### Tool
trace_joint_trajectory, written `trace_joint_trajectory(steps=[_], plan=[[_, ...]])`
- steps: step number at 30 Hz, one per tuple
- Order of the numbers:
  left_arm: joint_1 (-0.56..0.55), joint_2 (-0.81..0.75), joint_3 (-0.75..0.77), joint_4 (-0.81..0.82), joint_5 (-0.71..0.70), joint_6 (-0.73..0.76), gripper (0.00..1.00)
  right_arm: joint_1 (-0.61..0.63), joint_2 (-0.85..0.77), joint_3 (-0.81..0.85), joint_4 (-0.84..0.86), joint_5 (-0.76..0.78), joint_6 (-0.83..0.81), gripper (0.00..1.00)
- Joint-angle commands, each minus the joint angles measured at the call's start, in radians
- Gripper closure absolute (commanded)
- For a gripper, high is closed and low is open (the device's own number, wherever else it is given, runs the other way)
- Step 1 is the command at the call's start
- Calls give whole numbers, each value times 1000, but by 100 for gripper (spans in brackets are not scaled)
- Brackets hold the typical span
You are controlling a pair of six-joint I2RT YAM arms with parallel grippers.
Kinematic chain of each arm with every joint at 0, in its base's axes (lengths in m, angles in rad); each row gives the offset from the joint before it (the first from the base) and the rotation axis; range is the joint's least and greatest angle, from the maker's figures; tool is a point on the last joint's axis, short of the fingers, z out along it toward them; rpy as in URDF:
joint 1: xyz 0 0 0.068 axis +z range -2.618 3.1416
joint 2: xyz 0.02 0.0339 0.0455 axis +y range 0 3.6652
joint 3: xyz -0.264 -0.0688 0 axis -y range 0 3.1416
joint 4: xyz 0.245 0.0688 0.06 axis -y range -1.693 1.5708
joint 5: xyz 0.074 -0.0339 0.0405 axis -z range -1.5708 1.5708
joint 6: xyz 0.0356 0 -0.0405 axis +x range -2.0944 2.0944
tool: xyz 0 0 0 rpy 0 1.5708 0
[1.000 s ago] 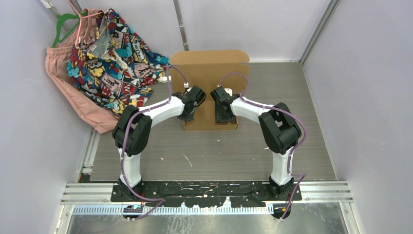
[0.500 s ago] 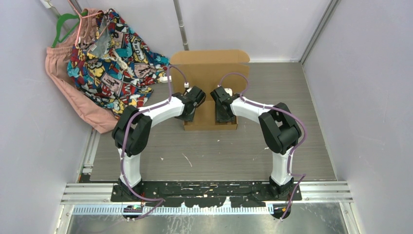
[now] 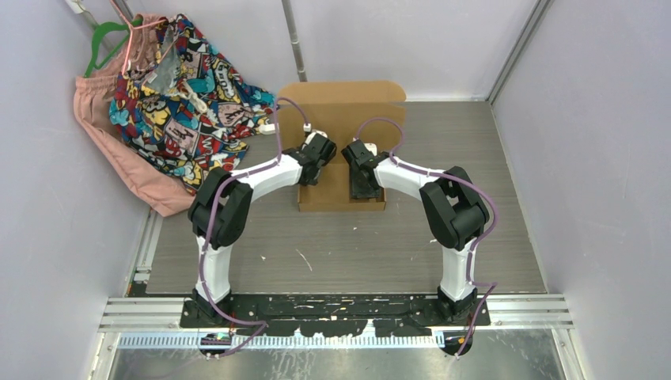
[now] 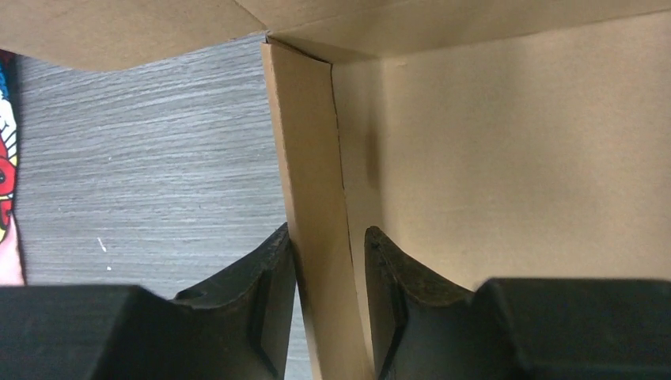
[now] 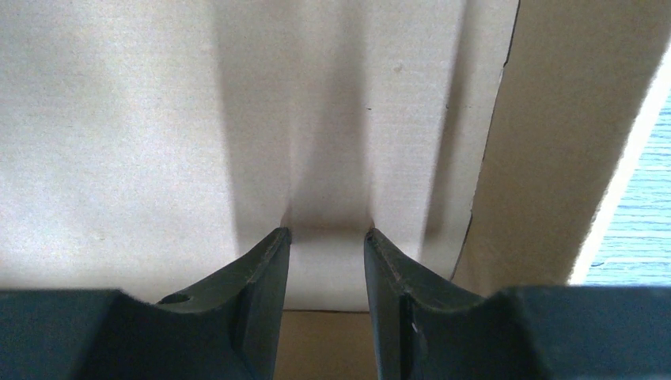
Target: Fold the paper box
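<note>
The left arm and right arm both reach forward and bend inward, wrists close together (nearly meeting). The left gripper has its fingers parted. Just right of them, the right gripper likewise stands with jaws apart.

The box mid-table, an arm at each side

We find the paper box on the table just beyond both arms, its lid panel rising at the back. The left gripper straddles the box's left side wall; the right gripper sits inside, toward the right. A heap of clothes lies far left.
</note>
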Motion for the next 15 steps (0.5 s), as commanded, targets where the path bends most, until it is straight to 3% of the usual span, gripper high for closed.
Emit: trace_joint_trajectory(steps=[1,15], plan=[[22,13,-45,168,-42,41,64,-4,76,-26,-30,10,-14,55],[39,42,-28,208,-101,73,74,-3,84,-48,-16,6,-14,55]])
